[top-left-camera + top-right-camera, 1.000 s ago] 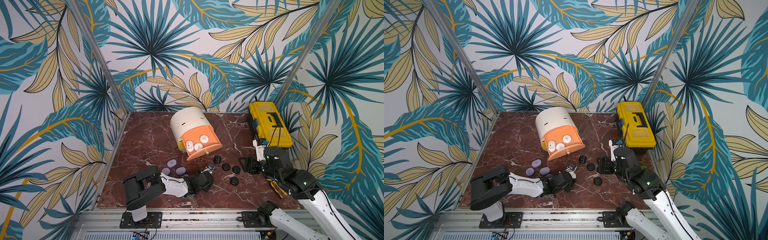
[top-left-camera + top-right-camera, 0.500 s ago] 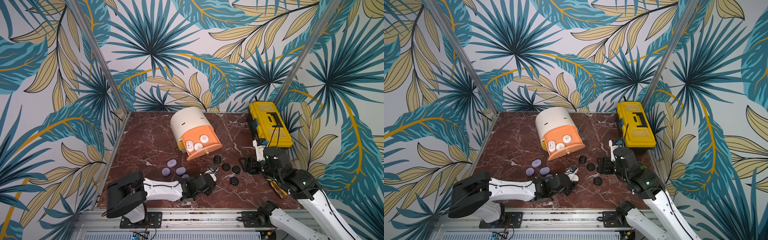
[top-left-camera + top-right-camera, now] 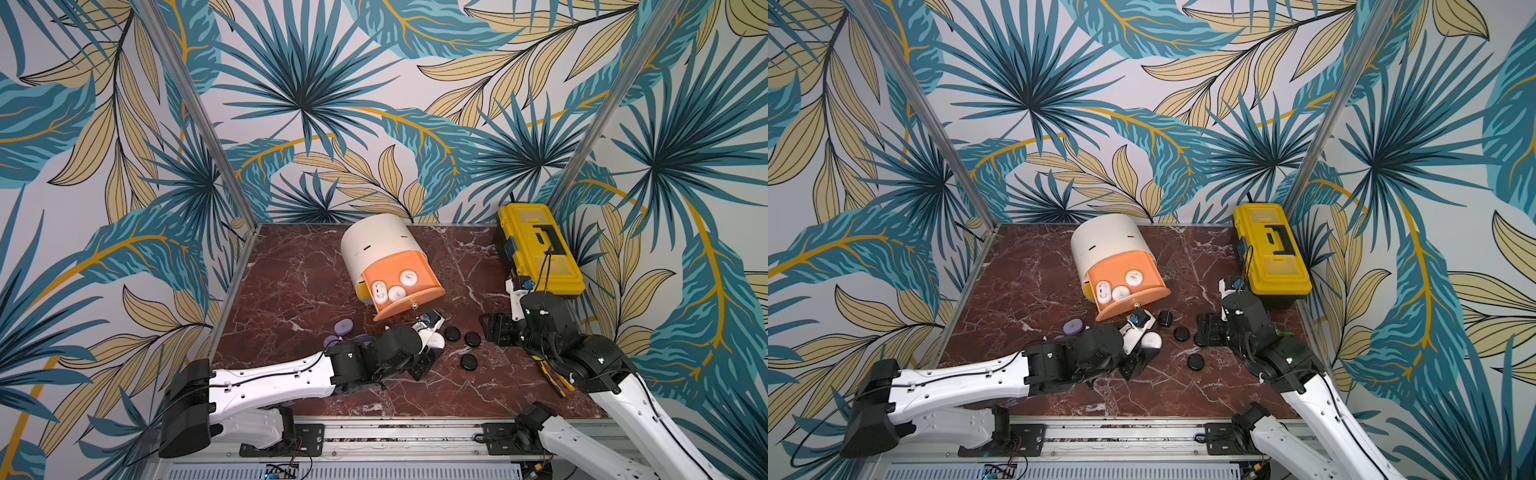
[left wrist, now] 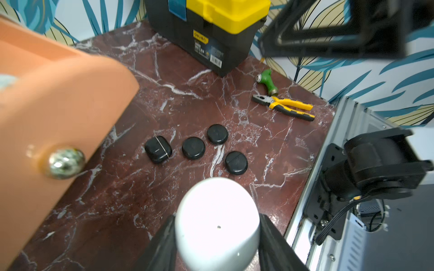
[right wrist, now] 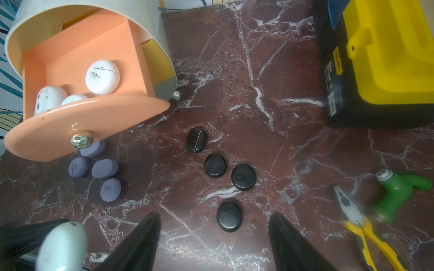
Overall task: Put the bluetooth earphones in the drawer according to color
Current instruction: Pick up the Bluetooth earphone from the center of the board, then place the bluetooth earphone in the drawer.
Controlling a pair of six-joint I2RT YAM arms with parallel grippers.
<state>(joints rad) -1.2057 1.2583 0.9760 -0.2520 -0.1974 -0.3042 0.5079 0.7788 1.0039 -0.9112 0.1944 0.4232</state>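
Observation:
The cream drawer cabinet (image 3: 374, 245) lies tilted back, its peach drawer (image 3: 415, 270) pulled out with three white earphone cases (image 5: 102, 77) inside. My left gripper (image 4: 217, 219) is shut on a white case (image 3: 436, 341), low over the table just in front of the peach drawer's knob (image 4: 65, 162). Several black cases (image 5: 215, 165) lie on the marble to its right. Several lilac cases (image 5: 104, 168) sit left of the drawer front. My right gripper (image 5: 215, 218) hovers open above the nearest black case (image 5: 229, 217), holding nothing.
A yellow-and-black toolbox (image 3: 540, 249) stands at the back right. Yellow-handled pliers (image 4: 284, 105) and a green-handled tool (image 4: 267, 81) lie near the right edge, by my right arm. The metal rail (image 3: 374, 432) runs along the table's front edge.
My left arm has stretched out, carrying the white case a little farther toward the peach drawer's front. The right arm has stayed where it was.

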